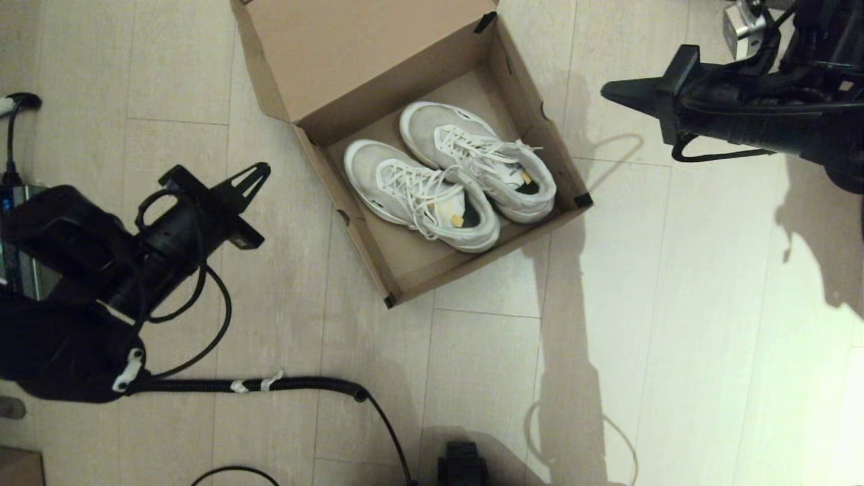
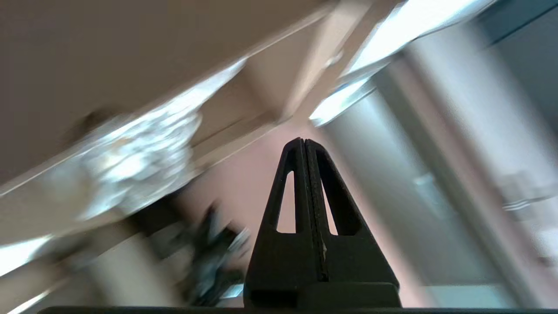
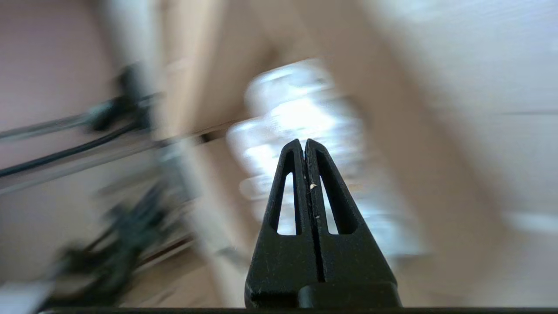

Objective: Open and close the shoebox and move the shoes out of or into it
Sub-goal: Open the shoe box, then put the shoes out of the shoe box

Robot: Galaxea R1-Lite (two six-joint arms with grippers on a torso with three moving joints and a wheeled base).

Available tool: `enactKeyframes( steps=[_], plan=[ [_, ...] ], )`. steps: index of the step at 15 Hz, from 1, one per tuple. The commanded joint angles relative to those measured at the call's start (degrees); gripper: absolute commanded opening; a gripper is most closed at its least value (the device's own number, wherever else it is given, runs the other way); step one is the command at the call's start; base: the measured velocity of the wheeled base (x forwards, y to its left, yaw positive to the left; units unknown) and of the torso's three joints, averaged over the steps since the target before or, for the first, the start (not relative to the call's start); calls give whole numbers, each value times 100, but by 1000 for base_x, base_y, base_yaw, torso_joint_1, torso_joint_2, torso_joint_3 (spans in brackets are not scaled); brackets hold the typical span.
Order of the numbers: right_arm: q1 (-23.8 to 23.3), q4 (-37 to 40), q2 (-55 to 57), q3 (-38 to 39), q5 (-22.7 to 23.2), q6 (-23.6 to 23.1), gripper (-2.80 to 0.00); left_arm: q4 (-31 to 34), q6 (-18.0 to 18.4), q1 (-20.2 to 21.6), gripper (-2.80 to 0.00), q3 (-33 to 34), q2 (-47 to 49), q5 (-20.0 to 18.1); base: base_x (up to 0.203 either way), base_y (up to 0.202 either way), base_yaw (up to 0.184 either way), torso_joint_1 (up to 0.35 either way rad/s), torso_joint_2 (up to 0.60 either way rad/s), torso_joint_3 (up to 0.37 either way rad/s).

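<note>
Nearest the head camera, the left tool (image 1: 260, 172) hangs above the pale plank floor (image 1: 675, 337), its fingers pressed together on nothing; both wrist views show the tips meeting. Just ahead of it and to its right lies the large plain brown cardboard shoebox (image 1: 398, 270), lid thrown back, black tape at the corners. The right tool (image 1: 611, 91), likewise closed and empty, points at the box from its far side, a little apart from the wall. Inside, touching side by side, lie the white lace-up sneakers with grey mesh toes (image 1: 449, 175), nearer the right tool's side. I judge that either lifting the shoes out or closing the lid comes next; neither tool has committed. Grasping a shoe calls for parting the fingers first and descending over a collar.
</note>
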Motion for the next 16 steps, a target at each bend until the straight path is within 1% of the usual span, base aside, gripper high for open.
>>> enactKeyframes(
  steps=[1,2,3,4,5,6,7,8,9,10,12,13,14,16],
  plan=[
    [-335,-17,55,113,2,-122,-280,-48,320,-104,-280,337,-121,-257,0,0,0,0,0,0],
    [-401,-19,148,143,-13,-302,-280,-48,493,-169,-280,324,6,-351,0,0,0,0,0,0],
    [-433,-19,215,221,-39,-498,-280,-48,750,-246,-280,309,152,-432,0,0,0,0,0,0],
    [-437,-19,276,375,-92,-800,-280,-48,1208,-326,-280,312,331,-516,0,0,0,0,0,0],
    [-397,-24,337,577,-204,-1190,-280,-48,1879,-393,-280,329,501,-619,0,0,0,0,0,0],
    [-251,-48,382,757,-475,-1456,-280,-48,2708,-451,-280,355,670,-734,0,0,0,0,0,0],
    [-55,-233,457,937,-749,-1660,-280,-11,3602,-494,-280,385,799,-829,0,0,0,0,0,0],
    [56,-642,554,1076,-882,-1831,-280,106,4361,-508,-280,406,847,-888,0,0,0,0,0,0],
    [161,-902,650,1173,-1050,-1936,-280,206,4819,-491,-280,421,792,-924,0,0,0,0,0,0],
    [248,-928,669,1183,-1193,-1967,-280,254,4880,-447,-280,434,574,-938,0,0,0,0,0,0],
    [313,-924,678,1209,-1249,-1976,-280,479,4928,-363,-280,465,59,-950,0,0,0,0,0,0],
    [373,-924,685,1218,-1271,-1978,-280,657,5152,-286,-280,473,-44,-952,0,0,0,0,0,0],
    [419,-924,705,1227,-1354,-2002,-280,745,5601,-154,-280,472,-7,-952,0,0,0,0,0,0],
    [483,-924,707,1246,-1560,-2155,-280,839,6729,132,-280,453,180,-950,0,0,0,0,0,0]
  ],
)
